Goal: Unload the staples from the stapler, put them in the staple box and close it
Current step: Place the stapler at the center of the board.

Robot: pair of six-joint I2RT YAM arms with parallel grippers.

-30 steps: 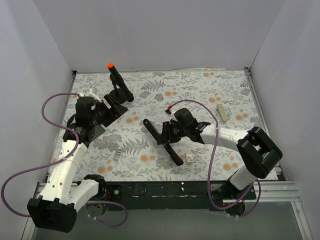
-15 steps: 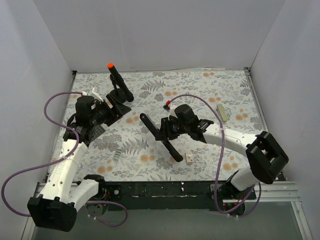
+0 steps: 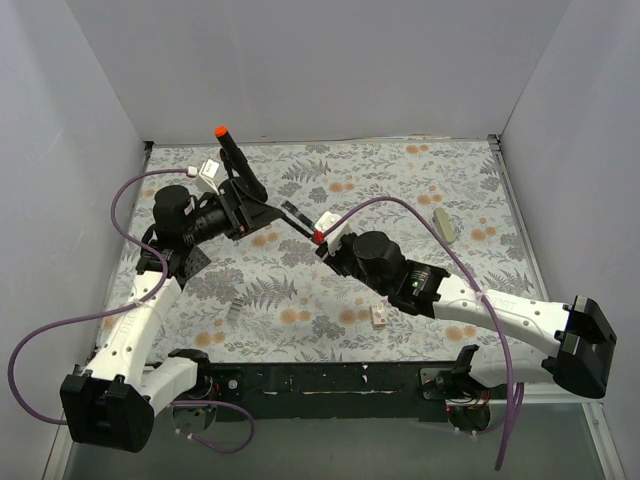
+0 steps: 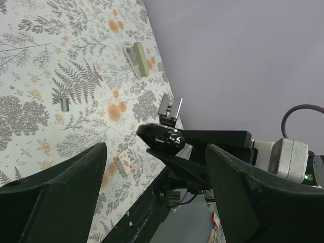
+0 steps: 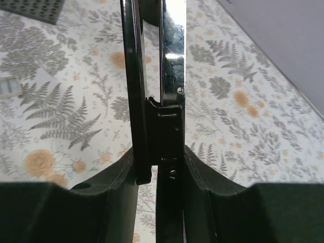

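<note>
- While keeping the right pincer (image 5: 159,154) clamped on the stapler (image 5: 167,119), has swung it up over the middle of the counter (image 3: 420,185), near the black stand (image 3: 240,172).
- Holds it aloft, hinged open, silver channel bared, tip facing the left pincer (image 4: 154,152).
- Has spread the left pincer's jaws wider, gripping nothing.
- Looks set for pulling staples out; none seen unloaded so far.
</note>
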